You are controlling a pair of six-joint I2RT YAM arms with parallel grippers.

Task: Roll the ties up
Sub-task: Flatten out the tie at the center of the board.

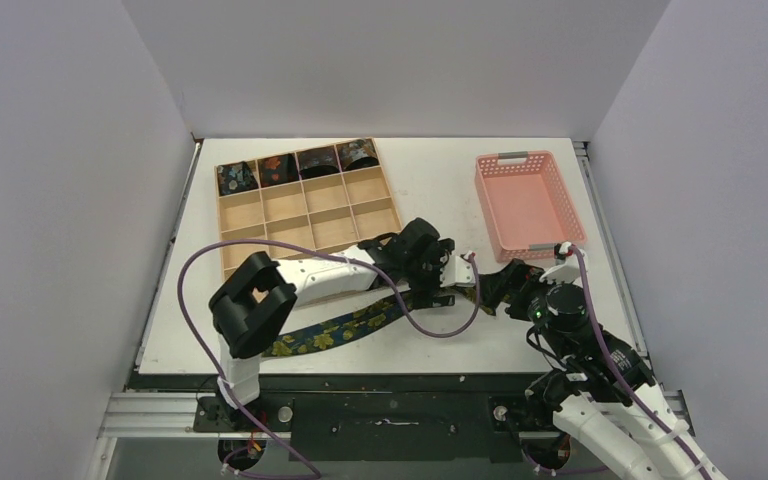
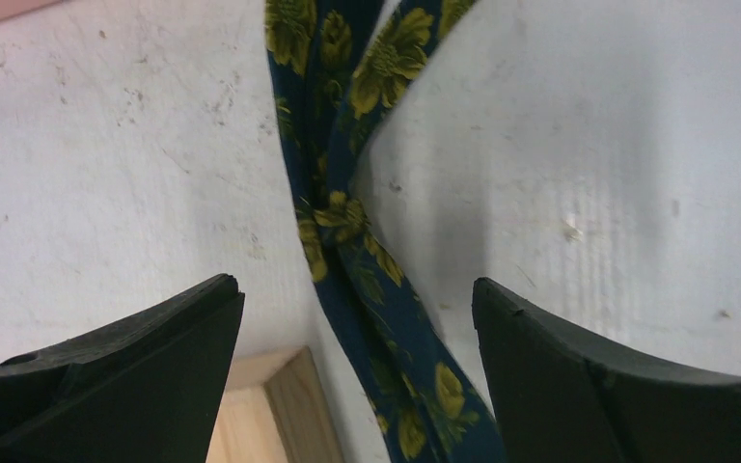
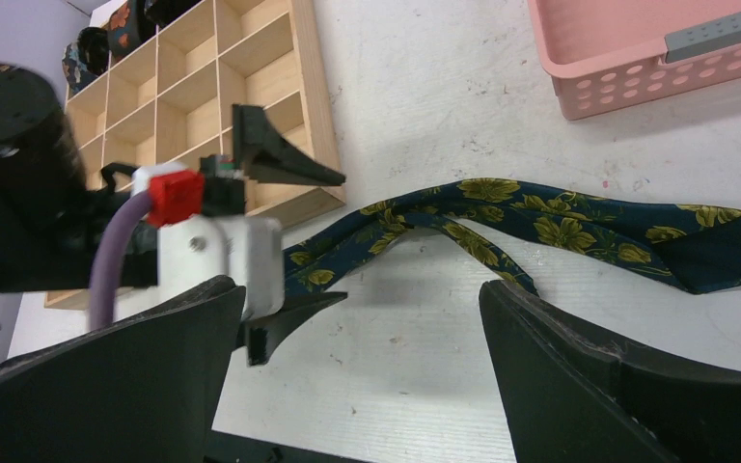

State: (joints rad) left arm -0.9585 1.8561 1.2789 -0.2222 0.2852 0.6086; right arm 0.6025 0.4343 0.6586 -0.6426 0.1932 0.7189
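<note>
Top external view, starting from the near edge: one loose tie [image 1: 330,332] lies flat on the table [image 1: 430,190]. Its long axis runs diagonally from near the near edge, left of the middle, off toward the right side. Both arms meet at that right-hand end. The left pincer [image 1: 452,278] is spread wide and holds nothing. It straddles the strip, and its wrist view shows the fabric running lengthwise between the jaws, lapped over itself there. The right pincer [image 1: 505,288] is just beside it, also spread wide and empty, with the tie's end lying ahead of it.

I'd say the left is the nearer one for a grab, and rolling probably starts from this end.

Further back, a wooden tray [image 1: 222,215] toward the far left corner has rolled ties [image 1: 300,163] along its far row. A pink basket [image 1: 488,205] sits toward the far right corner.
</note>
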